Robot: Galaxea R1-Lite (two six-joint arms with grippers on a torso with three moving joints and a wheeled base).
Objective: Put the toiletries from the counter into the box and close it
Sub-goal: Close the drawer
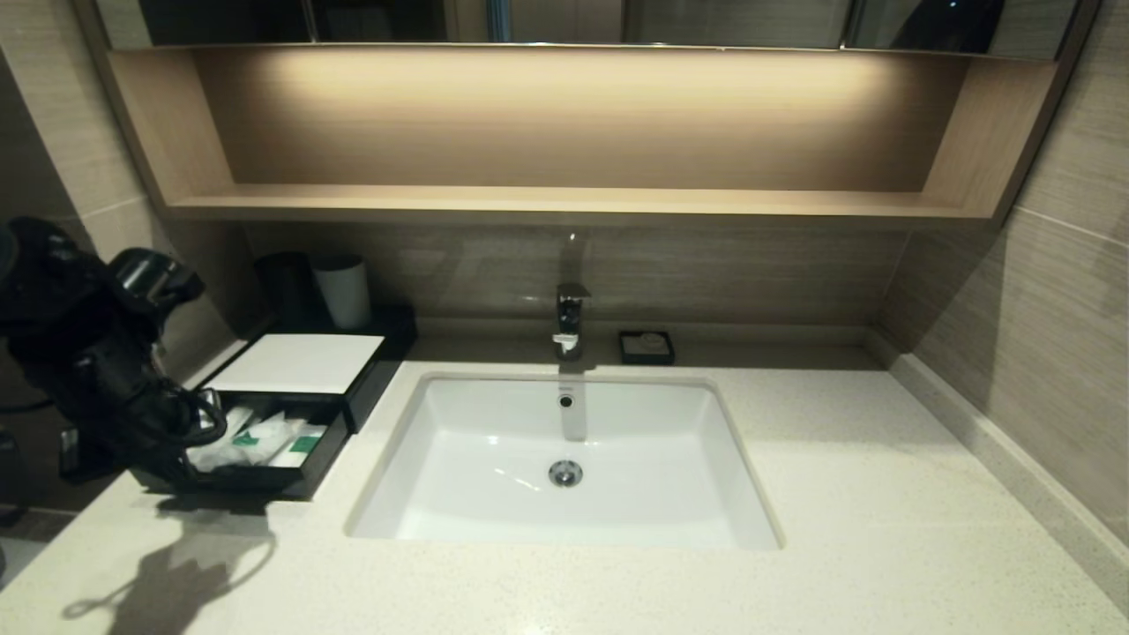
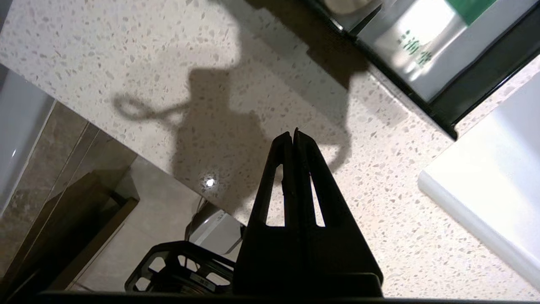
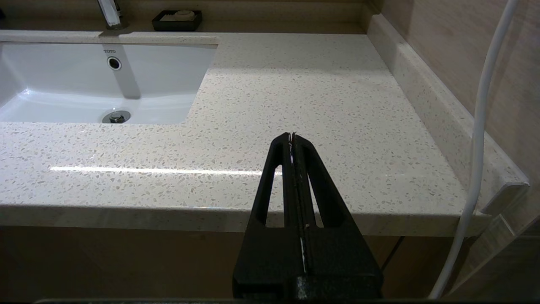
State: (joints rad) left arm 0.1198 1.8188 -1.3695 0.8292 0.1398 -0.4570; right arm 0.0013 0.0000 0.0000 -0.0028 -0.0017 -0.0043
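The white, green-labelled toiletries point(image 1: 256, 438) lie in the low black box's point(image 1: 344, 397) pulled-out drawer, off the speckled stone counter point(image 1: 882, 494); closing remains. Left gripper point(image 2: 292, 134), jaws pressed together and empty, hovers beside it; right gripper point(image 3: 292, 136) likewise, parked.

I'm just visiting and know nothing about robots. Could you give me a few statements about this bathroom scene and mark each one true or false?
1. The drawer of the black box is pulled out. True.
2. The wrapped toiletries lie on the counter beside the sink. False: they are in the open drawer.
3. The left gripper is shut and holds nothing. True.
4. The sink basin is full of water. False: it looks dry, with the drain showing.
5. The right gripper is carrying a sachet. False: it is shut and empty, by the counter's front edge.
6. A small black soap dish sits right of the tap. True.
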